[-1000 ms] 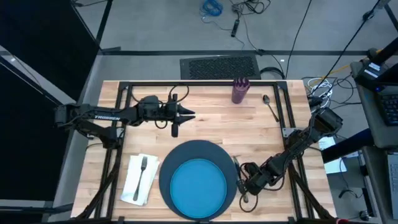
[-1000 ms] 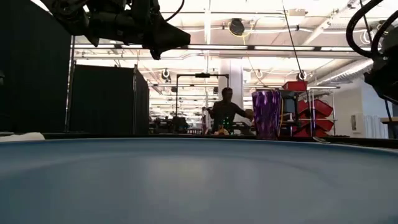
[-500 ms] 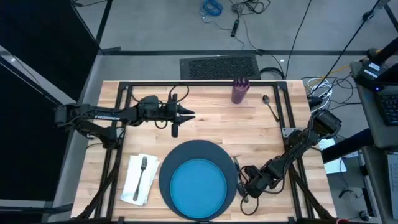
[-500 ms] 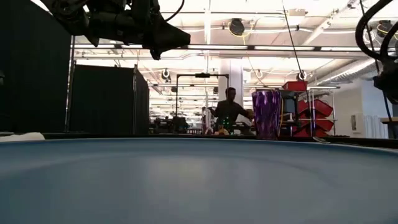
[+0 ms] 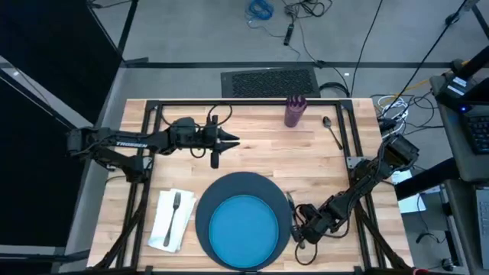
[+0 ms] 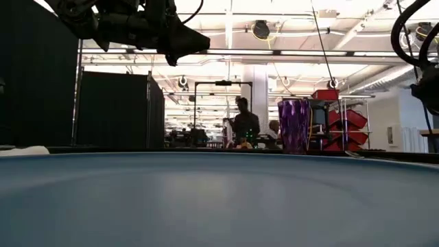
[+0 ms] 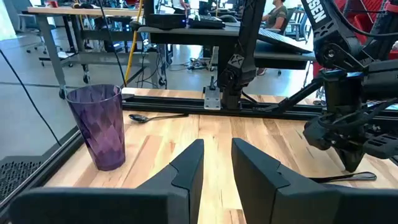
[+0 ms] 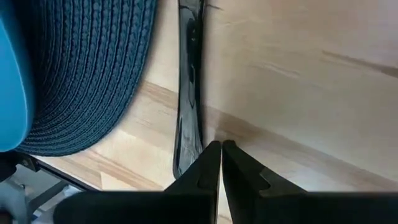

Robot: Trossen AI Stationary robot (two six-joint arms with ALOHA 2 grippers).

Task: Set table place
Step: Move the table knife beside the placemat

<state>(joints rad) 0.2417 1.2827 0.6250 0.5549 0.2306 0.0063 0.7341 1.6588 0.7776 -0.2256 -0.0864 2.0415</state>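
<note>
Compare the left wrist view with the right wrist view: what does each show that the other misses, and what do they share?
Only the left wrist view shows the purple cup, the spoon lying beside it, and the right arm low over the far end of the table. Only the right wrist view shows the dark grey charger, the blue plate's edge on it, and the right gripper with its jaws shut. Both show the light-wood tabletop and the knife lying on it.

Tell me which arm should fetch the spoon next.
Probably the right. The spoon lies far right on the table, on that arm's side; the right gripper is low beside the knife. The left gripper hovers left of centre, farther off.
</note>
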